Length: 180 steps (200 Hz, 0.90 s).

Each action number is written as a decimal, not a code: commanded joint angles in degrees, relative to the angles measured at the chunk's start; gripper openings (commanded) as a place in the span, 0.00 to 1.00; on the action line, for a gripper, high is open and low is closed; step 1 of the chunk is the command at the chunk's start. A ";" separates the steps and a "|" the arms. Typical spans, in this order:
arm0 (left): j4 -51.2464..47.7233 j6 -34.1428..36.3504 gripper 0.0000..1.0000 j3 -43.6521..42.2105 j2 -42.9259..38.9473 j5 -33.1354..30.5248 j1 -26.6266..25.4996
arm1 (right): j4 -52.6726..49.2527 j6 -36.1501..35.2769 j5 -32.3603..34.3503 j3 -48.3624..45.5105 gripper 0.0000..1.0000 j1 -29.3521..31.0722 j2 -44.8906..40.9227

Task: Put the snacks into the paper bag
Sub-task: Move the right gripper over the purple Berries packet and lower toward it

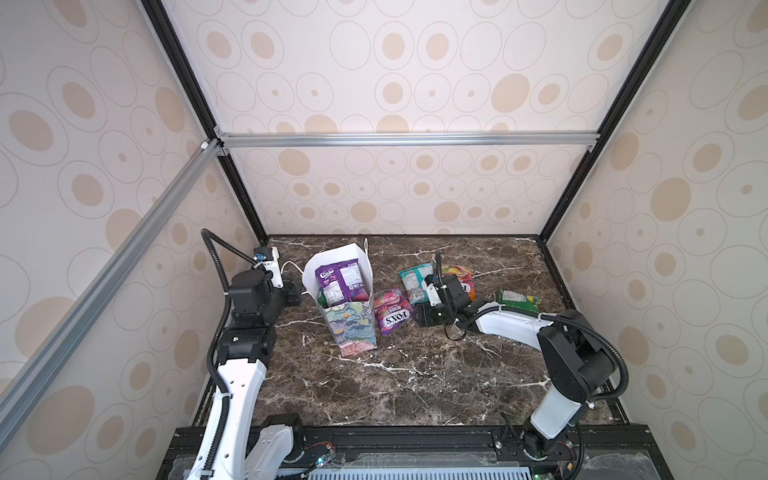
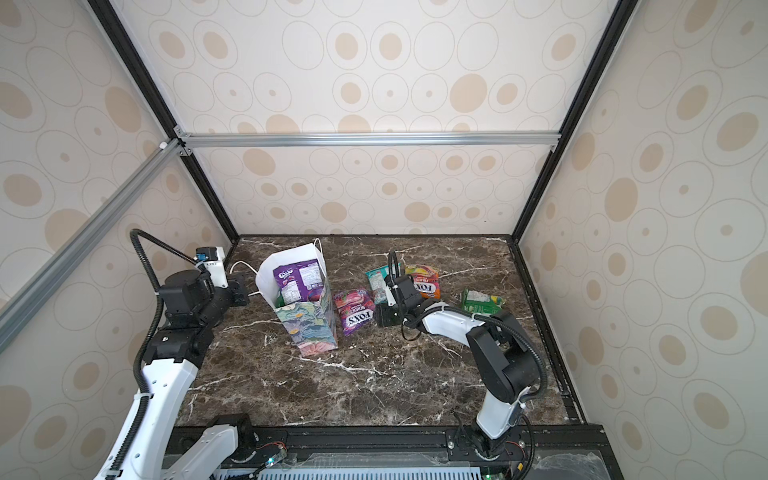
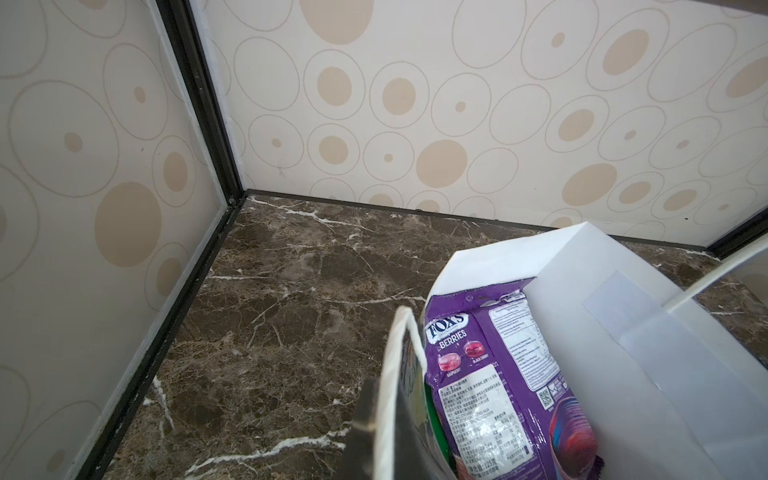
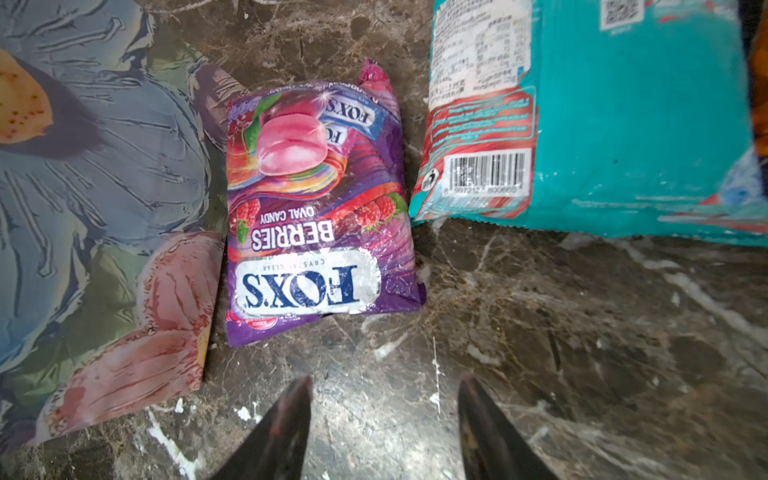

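The paper bag [image 1: 353, 328] stands upright on the surface [image 1: 415, 386], its rim pinched by the left tool [image 3: 386, 424], with the purple packet [image 1: 338, 278] and others inside. Four snacks [image 1: 413, 282] lie outside; the right tool [image 4: 384, 382], spread and empty, faces the berries packet [image 4: 320, 208].

Dark brown white-veined marble tabletop [image 4: 582, 332] under right pincer [image 4: 385, 378]. Cream walls [image 1: 415, 83], beige oval print, beyond; black posts [image 1: 568, 195], aluminium crossbar [image 1: 407, 139] above.

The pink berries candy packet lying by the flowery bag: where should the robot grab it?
Probably by the short end nearest the robot, just under the FOX'S logo. The berries packet lies flat, with the paper bag close along one long side and the teal packet near the other, so that end is easiest to reach. The right gripper faces it, jaws open.
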 commanded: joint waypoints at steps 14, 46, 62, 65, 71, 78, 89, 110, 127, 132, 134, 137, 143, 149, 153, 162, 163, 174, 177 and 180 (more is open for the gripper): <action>-0.50 1.34 0.00 0.15 -0.22 -0.68 0.38 | 2.92 1.39 -3.50 1.31 0.59 -2.18 2.65; -0.41 1.33 0.00 0.12 -0.34 -0.75 0.42 | 4.94 1.47 -5.83 1.21 0.60 -2.49 4.34; -0.48 1.30 0.00 0.17 -0.28 -0.69 0.41 | 5.73 1.26 -7.17 1.70 0.60 -2.60 5.24; -0.48 1.28 0.00 0.10 -0.31 -0.68 0.36 | 5.71 1.29 -7.32 1.81 0.60 -2.59 5.41; -0.49 1.28 0.00 0.09 -0.26 -0.68 0.43 | 5.97 1.26 -7.44 1.98 0.60 -2.63 5.68; -0.49 1.31 0.00 0.11 -0.22 -0.69 0.41 | 6.32 1.24 -7.46 2.07 0.60 -2.75 5.89; -0.58 1.31 0.00 0.09 -0.18 -0.76 0.40 | 6.87 1.29 -7.82 2.36 0.60 -2.90 6.42; -0.58 1.29 0.00 0.09 -0.25 -0.86 0.43 | 7.11 1.07 -8.88 3.41 0.60 -3.59 7.72; -0.58 1.35 0.00 0.10 -0.44 -0.83 0.43 | 6.58 0.47 -9.68 4.49 0.60 -3.97 8.73; -0.58 1.35 0.00 0.09 -0.40 -0.75 0.41 | 6.43 0.34 -10.01 4.83 0.60 -4.03 9.02; -0.53 1.37 0.00 0.09 -0.44 -0.77 0.38 | 6.39 0.36 -10.08 4.96 0.60 -4.02 9.18; -0.57 1.34 0.00 0.09 -0.42 -0.78 0.42 | 6.38 0.37 -10.22 5.13 0.61 -4.07 9.34; -0.57 1.31 0.00 0.10 -0.48 -0.84 0.40 | 6.29 0.35 -10.44 5.35 0.61 -4.14 9.64; -0.62 1.33 0.00 0.13 -0.57 -0.85 0.37 | 6.29 0.28 -10.76 5.57 0.60 -4.10 9.92; -0.58 1.27 0.00 0.15 -0.49 -0.84 0.42 | 6.20 0.27 -10.86 5.63 0.61 -4.13 10.15; -0.52 1.26 0.00 0.10 -0.62 -0.92 0.43 | 6.11 0.28 -11.19 5.92 0.61 -4.10 10.45; -0.50 1.26 0.00 0.10 -0.64 -0.92 0.43 | 6.11 0.28 -11.22 5.88 0.61 -4.09 10.51; -0.44 1.28 0.00 0.05 -0.84 -1.02 0.42 | 6.27 0.37 -11.32 5.90 0.62 -4.11 10.77; -0.41 1.30 0.00 0.01 -0.92 -1.01 0.39 | 6.35 0.44 -11.33 5.93 0.62 -4.15 10.81; -0.38 1.26 0.00 -0.03 -0.93 -0.89 0.38 | 6.37 0.55 -11.40 5.94 0.62 -4.10 10.89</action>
